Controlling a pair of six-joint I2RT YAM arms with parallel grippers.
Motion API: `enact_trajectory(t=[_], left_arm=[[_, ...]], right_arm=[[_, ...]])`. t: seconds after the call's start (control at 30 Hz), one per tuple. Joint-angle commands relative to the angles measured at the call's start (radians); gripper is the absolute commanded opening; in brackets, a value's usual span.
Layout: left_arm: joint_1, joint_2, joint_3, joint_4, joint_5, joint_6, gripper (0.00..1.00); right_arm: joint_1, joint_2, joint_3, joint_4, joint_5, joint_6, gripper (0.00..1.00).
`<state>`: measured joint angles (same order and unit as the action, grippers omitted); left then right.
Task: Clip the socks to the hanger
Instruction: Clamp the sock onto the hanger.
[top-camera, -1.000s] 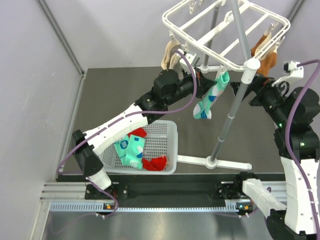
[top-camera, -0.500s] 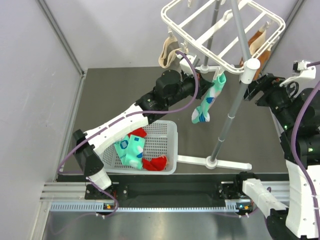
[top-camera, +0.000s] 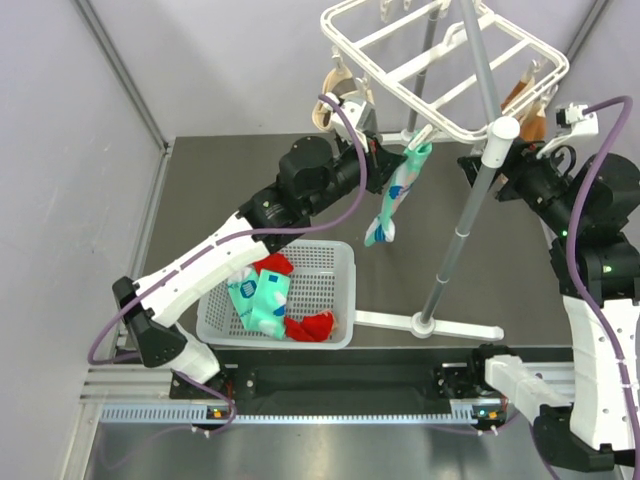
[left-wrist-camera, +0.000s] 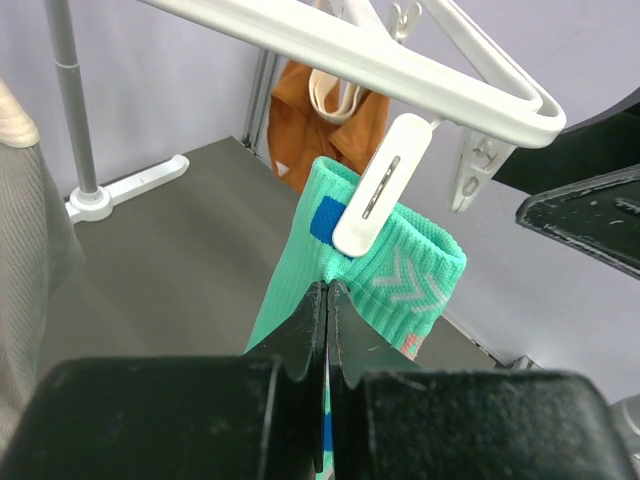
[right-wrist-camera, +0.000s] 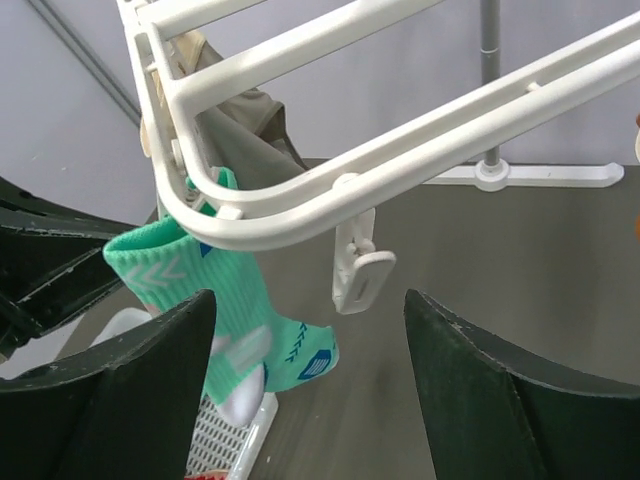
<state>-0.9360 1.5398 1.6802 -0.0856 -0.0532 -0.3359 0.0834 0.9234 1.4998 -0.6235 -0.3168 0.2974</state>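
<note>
Leftward since a second ago, the left tool (left-wrist-camera: 328, 300) stays clamped on the clipped mint sock (left-wrist-camera: 400, 270), which dangles from the hanger (right-wrist-camera: 420, 165) at its near edge. The right tool (right-wrist-camera: 308, 300) gapes apart around a free clip (right-wrist-camera: 355, 280). One loose mint sock (top-camera: 258, 300) and two red socks (top-camera: 312, 325) lie in the basket (top-camera: 345, 290). Open bench (top-camera: 220, 190) lies beyond it.

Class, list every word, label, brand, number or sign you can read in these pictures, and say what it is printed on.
None can be read in any view.
The clipped mint-green sock carries only white chevrons and a blue patch, no letters.
The hanger and its clips are plain white, unmarked.
</note>
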Motion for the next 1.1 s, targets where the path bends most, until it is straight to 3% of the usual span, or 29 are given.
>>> enact_trajectory(t=[0.0,0.3,0.93,1.03,1.07], left_arm=[[0.005,-0.049,0.013,0.004,-0.025,0.035,0.00],[0.012,-0.060,0.016,0.004,-0.036,0.048,0.00],[0.023,-0.072,0.007,0.010,-0.030,0.051,0.00],[0.025,-0.070,0.006,0.014,-0.030,0.048,0.00],[0.025,-0.069,0.004,0.015,-0.025,0.046,0.00]], right_arm=[[0.009,0.008,0.025,0.061,-0.041,-0.014,0.76],[0.010,0.060,0.017,0.174,-0.196,-0.037,0.74],[0.009,0.061,-0.001,0.146,-0.076,-0.159,0.68],[0.009,0.072,-0.010,0.165,-0.077,-0.152,0.65],[0.009,0.075,-0.015,0.169,-0.079,-0.152,0.59]])
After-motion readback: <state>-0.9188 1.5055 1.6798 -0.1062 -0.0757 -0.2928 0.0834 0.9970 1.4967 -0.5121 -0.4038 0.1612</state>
